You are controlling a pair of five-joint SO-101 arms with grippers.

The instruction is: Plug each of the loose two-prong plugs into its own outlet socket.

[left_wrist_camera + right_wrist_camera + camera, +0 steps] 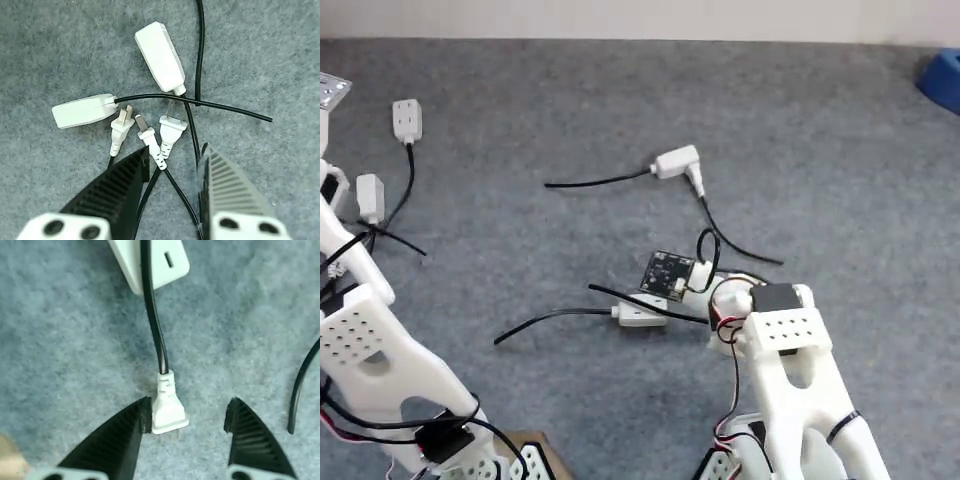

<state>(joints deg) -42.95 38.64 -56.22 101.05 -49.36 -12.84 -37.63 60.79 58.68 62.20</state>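
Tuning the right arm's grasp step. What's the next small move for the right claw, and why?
Probably lower the right claw onto the white plug and shut. Its jaws stand open astride the plug, which lies loose on the carpet, nearer one fingertip, so centring on the way down may help. Its cord runs across the socket block.

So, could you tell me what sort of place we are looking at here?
Probably a robotics test bench rather than a home: a grey felt-like mat, the left arm and right arm, and short-corded plugs and sockets laid out for practice.
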